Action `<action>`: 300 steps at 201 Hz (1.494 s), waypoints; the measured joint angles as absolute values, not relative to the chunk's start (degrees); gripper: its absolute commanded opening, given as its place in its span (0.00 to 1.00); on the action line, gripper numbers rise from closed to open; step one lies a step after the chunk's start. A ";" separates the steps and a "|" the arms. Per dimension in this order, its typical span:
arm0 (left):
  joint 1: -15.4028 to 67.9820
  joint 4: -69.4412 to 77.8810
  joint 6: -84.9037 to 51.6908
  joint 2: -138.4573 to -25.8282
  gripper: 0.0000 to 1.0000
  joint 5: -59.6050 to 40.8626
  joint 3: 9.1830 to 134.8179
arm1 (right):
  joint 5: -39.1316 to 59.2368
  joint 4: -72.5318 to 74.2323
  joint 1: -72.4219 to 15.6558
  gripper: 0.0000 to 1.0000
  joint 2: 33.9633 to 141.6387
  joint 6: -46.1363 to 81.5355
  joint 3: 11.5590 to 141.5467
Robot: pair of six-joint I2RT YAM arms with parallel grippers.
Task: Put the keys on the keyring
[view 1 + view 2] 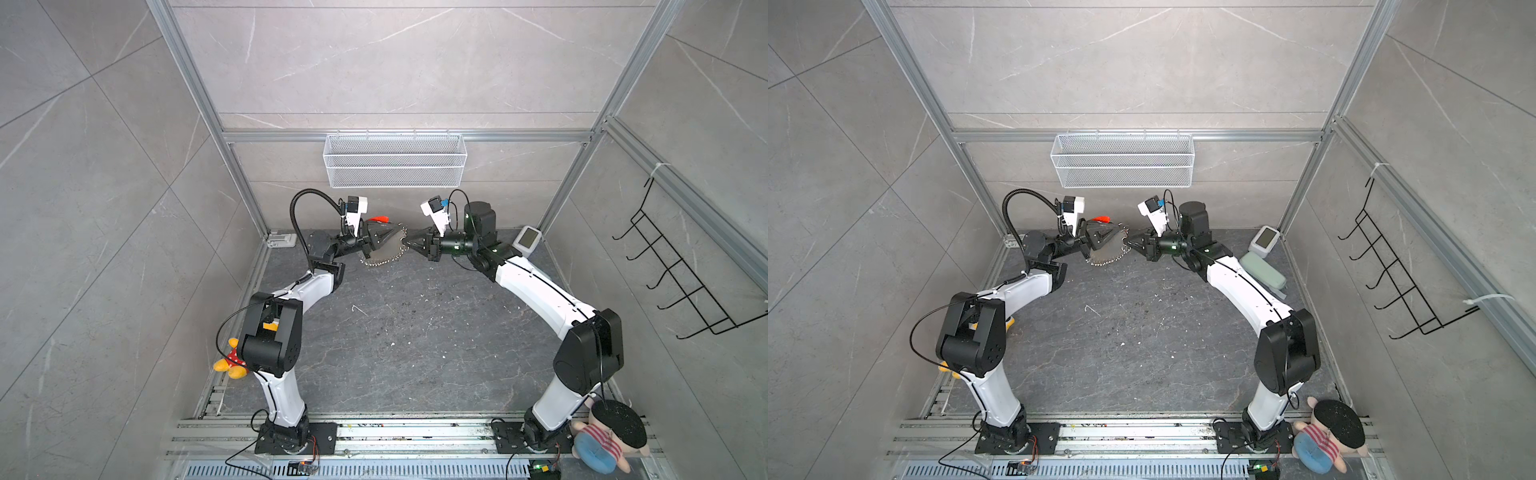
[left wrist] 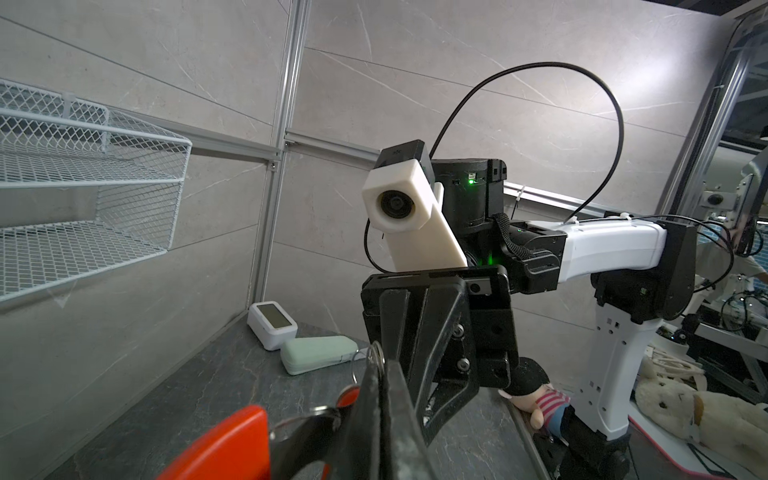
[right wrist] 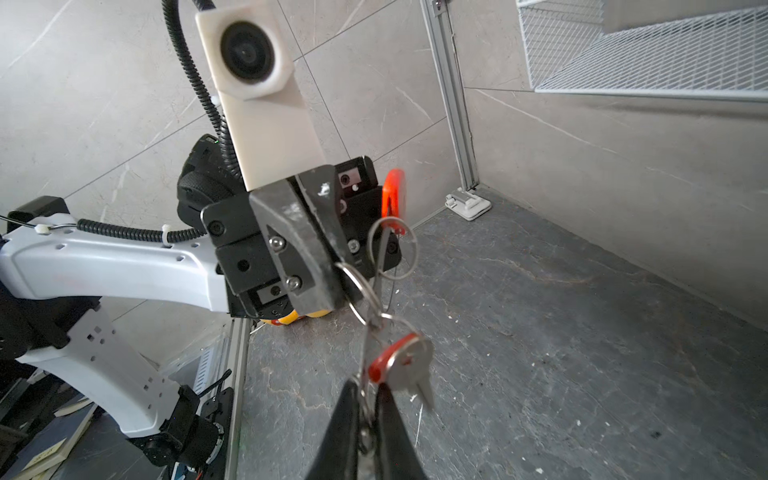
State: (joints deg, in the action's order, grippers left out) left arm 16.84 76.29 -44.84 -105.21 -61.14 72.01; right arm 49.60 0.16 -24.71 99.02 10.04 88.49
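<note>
1. Hanging between the two tools, the keys (image 3: 405,365) show as one silver key with a red head on a small wire ring. They are held up off the tabletop (image 1: 407,332), close to its back edge.
2. We see the right tool (image 3: 368,399) pinched shut on that wire ring, with the key dangling just past its tips.
3. We count one keyring (image 1: 384,251), a grey hoop band fringed with silver loops. The left tool (image 1: 392,237) is clamped shut on it, and the loops hang below its fingers.
4. In both top views the two tools meet tip to tip at the hoop's right edge.
5. One red piece (image 1: 379,218) juts out behind the left tool toward the back wall. We cannot tell how it joins the hoop.
6. The group sits near the back wall, under one white mesh basket (image 1: 395,166). The wide middle and front of the tabletop lie open between the two arms.
7. Near the right back corner we count one small white display (image 1: 528,241) and one pale green case (image 1: 1262,270), both just beside the right arm.
8. Near the left back corner sits one small white fitting (image 1: 282,240).
9. We count two plush toys near the front. One yellow and red toy (image 1: 230,365) sits beside the left arm, and one striped doll (image 1: 611,436) sits by the base of the right arm.
10. One black hook rack (image 1: 681,261) hangs on the right wall.
</note>
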 measured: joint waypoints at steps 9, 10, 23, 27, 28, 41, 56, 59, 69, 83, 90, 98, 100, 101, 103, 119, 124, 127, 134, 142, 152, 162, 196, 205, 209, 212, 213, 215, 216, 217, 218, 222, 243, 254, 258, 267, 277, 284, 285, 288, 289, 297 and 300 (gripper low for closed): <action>16.86 76.36 -44.91 -105.21 0.00 -61.21 72.01 | 49.23 0.03 -24.75 0.18 99.02 9.65 88.62; 16.88 76.38 -44.93 -105.21 0.00 -61.23 72.01 | 49.17 0.01 -24.75 0.18 99.02 9.54 88.62; 16.88 76.23 -44.99 -105.25 0.00 -61.23 72.01 | 48.99 -0.23 -24.73 0.19 99.00 9.32 88.62; 16.88 76.14 -44.99 -105.27 0.00 -61.17 72.01 | 48.95 -0.25 -24.73 0.19 98.94 9.19 88.62; 16.88 76.12 -44.99 -105.30 0.00 -61.17 72.01 | 48.95 -0.27 -24.73 0.20 98.91 9.19 88.62; 16.88 76.09 -44.97 -105.32 0.00 -61.12 72.01 | 48.82 -0.49 -24.88 0.24 98.89 9.15 88.62; 16.88 76.25 -44.97 -105.30 0.00 -60.88 72.01 | 48.86 -0.75 -25.45 0.30 98.87 9.10 88.55; 16.88 76.29 -44.97 -105.32 0.00 -60.69 72.01 | 48.86 -0.80 -25.61 0.31 98.89 9.19 88.49; 16.91 76.36 -44.97 -105.32 0.00 -60.16 72.01 | 49.04 -1.28 -26.30 0.34 98.87 9.15 88.16; 16.91 76.36 -44.97 -105.32 0.00 -60.12 72.01 | 49.04 -1.72 -27.09 0.38 98.61 9.15 87.18; 16.91 76.34 -44.97 -105.32 0.00 -59.86 72.01 | 49.04 -2.33 -27.31 0.40 98.32 9.13 86.65; 16.91 76.40 -44.97 -105.32 0.00 -59.75 72.01 | 48.99 -3.29 -27.38 0.41 97.93 8.95 86.15; 16.91 76.42 -44.97 -105.32 0.00 -59.70 72.01 | 48.88 -3.53 -27.35 0.41 97.73 8.93 86.02; 16.91 76.44 -44.97 -105.32 0.00 -59.64 72.01 | 48.82 -3.64 -27.35 0.41 97.69 8.93 85.97; 16.93 76.47 -44.97 -105.32 0.00 -59.61 72.01 | 48.73 -3.88 -27.35 0.41 97.54 8.84 85.84; 17.02 76.51 -44.99 -105.32 0.00 -59.46 72.01 | 47.62 -5.98 -26.81 0.42 95.72 7.99 85.14; 17.06 76.53 -45.01 -105.32 0.00 -59.48 72.01 | 47.31 -6.28 -26.50 0.43 95.02 7.81 84.93; 17.10 76.53 -45.01 -105.32 0.00 -59.48 72.01 | 47.07 -6.52 -26.20 0.43 94.41 7.75 84.75; 17.10 76.58 -45.04 -105.32 0.00 -59.51 72.01 | 46.63 -6.90 -25.56 0.43 93.32 7.62 84.62; 17.12 76.58 -45.12 -105.32 0.00 -59.59 72.01 | 46.15 -6.87 -24.67 0.43 92.03 7.44 84.62; 17.17 76.58 -45.45 -105.32 0.00 -59.94 72.01 | 45.60 -6.57 -23.57 0.44 90.59 7.40 84.66; 17.17 76.58 -45.89 -105.32 0.00 -60.34 72.05 | 45.65 -6.22 -22.68 0.46 90.06 7.44 85.23; 17.43 76.60 -47.57 -105.36 0.00 -61.12 72.58 | 47.79 -2.98 -22.15 0.48 94.52 9.04 90.41; 17.50 76.60 -47.83 -105.36 0.00 -61.43 72.64 | 48.49 -1.61 -22.22 0.48 96.27 9.76 91.29; 17.50 76.60 -48.03 -105.36 0.00 -61.65 72.66 | 48.80 -1.10 -22.22 0.48 96.95 10.17 91.42; 17.50 76.60 -48.10 -105.36 0.00 -61.71 72.69 | 49.12 -0.69 -22.22 0.48 97.47 10.57 91.53; 17.50 76.60 -48.12 -105.36 0.00 -61.73 72.69 | 49.15 -0.56 -22.22 0.48 97.60 10.63 91.53; 17.52 76.60 -48.21 -105.36 0.00 -61.76 72.69 | 49.32 -0.32 -22.20 0.48 97.97 10.85 91.53; 17.52 76.60 -48.21 -105.36 0.00 -61.78 72.71 | 49.36 -0.23 -22.20 0.48 98.08 10.92 91.53; 17.52 76.58 -48.25 -105.36 0.00 -61.82 72.73 | 49.52 -0.10 -22.20 0.48 98.26 11.00 91.55; 17.54 76.60 -48.25 -105.36 0.00 -61.84 72.73 | 49.54 -0.08 -22.20 0.48 98.35 11.03 91.55; 17.54 76.60 -48.38 -105.36 0.00 -61.93 72.77 | 49.84 0.12 -22.20 0.48 98.96 11.44 91.64; 17.52 76.36 -48.69 -105.36 0.00 -62.15 72.90 | 51.81 1.67 -22.20 0.45 101.25 13.34 91.72; 17.39 76.29 -48.90 -105.38 0.00 -62.15 72.90 | 52.56 2.63 -22.22 0.43 101.58 14.15 91.72; 17.39 76.31 -48.93 -105.38 0.00 -62.13 72.90 | 52.77 2.92 -22.22 0.43 101.60 14.63 91.72; 17.39 76.42 -49.04 -105.38 0.00 -62.13 72.99 | 53.36 3.81 -22.22 0.42 101.60 15.27 91.72; 17.45 76.47 -49.12 -105.38 0.00 -62.19 73.14 | 53.60 5.06 -22.22 0.40 101.60 16.16 91.72; 17.50 76.47 -49.28 -105.38 0.00 -62.15 73.19 | 53.87 5.76 -22.20 0.39 101.60 16.67 91.72; 17.50 76.49 -49.32 -105.38 0.00 -62.17 73.21 | 53.87 5.80 -22.20 0.39 101.60 16.80 91.72; 17.52 76.51 -49.34 -105.38 0.00 -62.17 73.21 | 54.04 6.13 -22.20 0.38 101.60 16.91 91.72; 17.54 76.51 -49.36 -105.38 0.00 -62.17 73.21 | 54.06 6.17 -22.20 0.38 101.60 16.97 91.72; 17.54 76.58 -49.52 -105.38 0.00 -62.17 73.23 | 54.30 6.72 -22.22 0.36 101.60 17.39 91.70; 17.54 76.58 -49.58 -105.38 0.00 -62.17 73.25 | 54.37 6.87 -22.22 0.35 101.60 17.39 91.70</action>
